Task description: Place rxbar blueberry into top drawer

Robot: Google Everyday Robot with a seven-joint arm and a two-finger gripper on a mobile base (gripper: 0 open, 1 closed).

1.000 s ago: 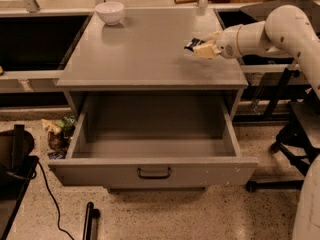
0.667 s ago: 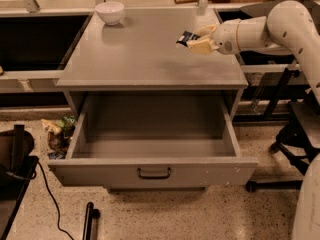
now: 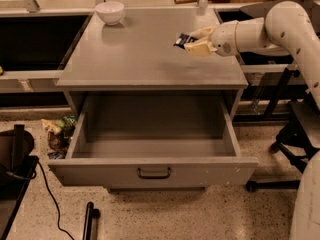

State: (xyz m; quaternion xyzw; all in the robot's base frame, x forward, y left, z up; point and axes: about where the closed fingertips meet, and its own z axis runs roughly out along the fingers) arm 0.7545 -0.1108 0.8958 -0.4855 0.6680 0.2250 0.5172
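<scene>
My gripper (image 3: 192, 40) reaches in from the right on a white arm and is shut on the rxbar blueberry (image 3: 182, 39), a small dark navy bar that sticks out to the left of the fingers. It holds the bar above the right part of the grey cabinet top (image 3: 145, 54), clear of the surface. The top drawer (image 3: 153, 171) stands pulled fully open below, a shallow grey box with a dark curved handle (image 3: 154, 173) on its front panel. Nothing lies inside it.
A white bowl (image 3: 110, 12) stands at the back left of the cabinet top. Crumpled wrappers (image 3: 57, 129) lie on the floor left of the drawer. A black bin and cable (image 3: 20, 159) sit at the lower left. Chair legs (image 3: 290, 139) stand at the right.
My gripper has carried the rxbar blueberry a little to the left. The drawer and the bowl have not moved.
</scene>
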